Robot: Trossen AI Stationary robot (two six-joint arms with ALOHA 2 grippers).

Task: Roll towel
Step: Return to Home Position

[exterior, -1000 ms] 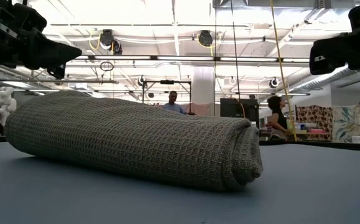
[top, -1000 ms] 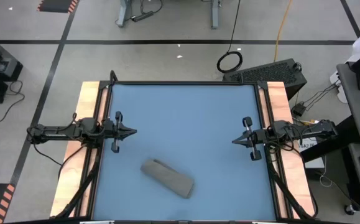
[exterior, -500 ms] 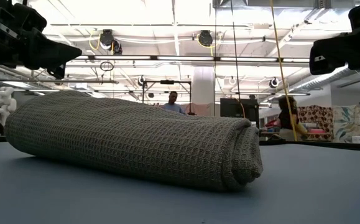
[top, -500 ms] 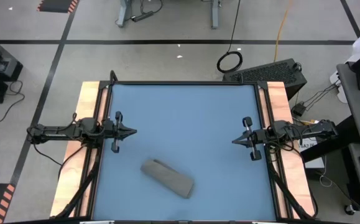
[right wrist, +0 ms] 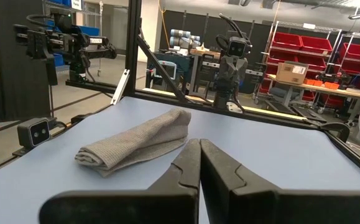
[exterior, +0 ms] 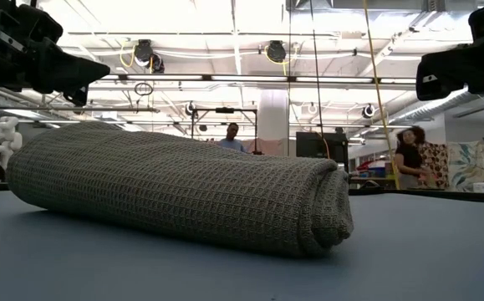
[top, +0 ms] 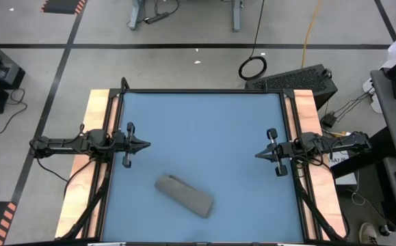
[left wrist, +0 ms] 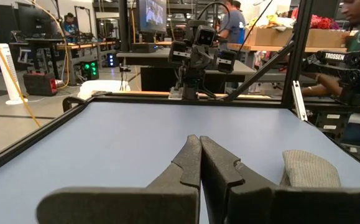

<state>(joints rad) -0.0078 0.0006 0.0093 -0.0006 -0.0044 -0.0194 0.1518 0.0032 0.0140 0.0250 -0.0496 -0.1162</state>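
The dark grey towel [top: 184, 195] lies rolled into a thick tube on the blue table [top: 204, 130], near the front edge and a little left of the middle, slanting toward the near right. It rests on its long side [exterior: 175, 196], and one rolled end [exterior: 329, 213] faces the low camera's right. It also shows in the right wrist view as a towel [right wrist: 136, 146] and partly in the left wrist view as a towel [left wrist: 310, 168]. My left gripper [top: 146, 144] hovers shut at the table's left edge, my right gripper [top: 258, 154] shut at the right edge, both level and well away from the towel.
Wooden side rails [top: 98, 102] and a black frame border the table. People move in the room beyond the table [exterior: 409, 159]. Bare blue tabletop stretches across the far half.
Both arms and the towel have kept still. Only a person in the room behind has walked toward the right.
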